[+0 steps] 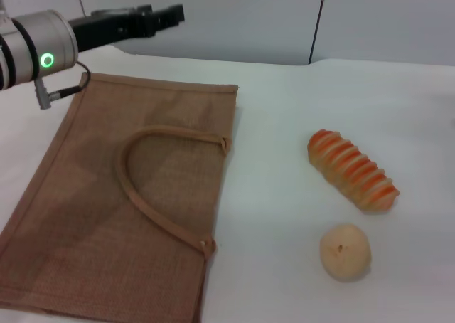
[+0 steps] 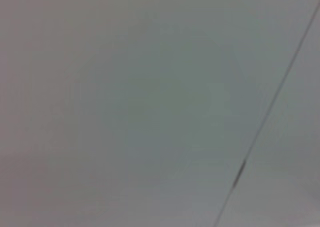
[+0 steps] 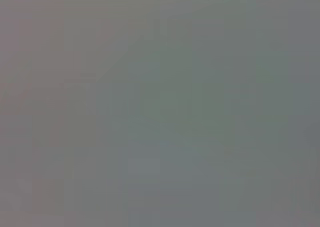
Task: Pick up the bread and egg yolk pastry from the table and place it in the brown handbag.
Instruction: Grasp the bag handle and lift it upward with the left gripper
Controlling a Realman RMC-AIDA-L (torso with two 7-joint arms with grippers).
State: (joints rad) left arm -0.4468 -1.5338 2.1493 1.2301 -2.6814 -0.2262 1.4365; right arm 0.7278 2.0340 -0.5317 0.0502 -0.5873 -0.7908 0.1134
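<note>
We see the left tool (image 1: 169, 14) raised over the far left of the white counter (image 1: 284, 124), beyond the brown handbag (image 1: 128, 209); we cannot tell whether it is open or closed. The handbag lies flat on the left. The bread (image 1: 352, 170) lies well apart on the right, with the egg yolk pastry (image 1: 345, 251) just nearer. Our right tool is out of sight.

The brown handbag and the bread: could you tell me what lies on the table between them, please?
Nothing: in the head view only bare white table separates the brown handbag from the bread.
</note>
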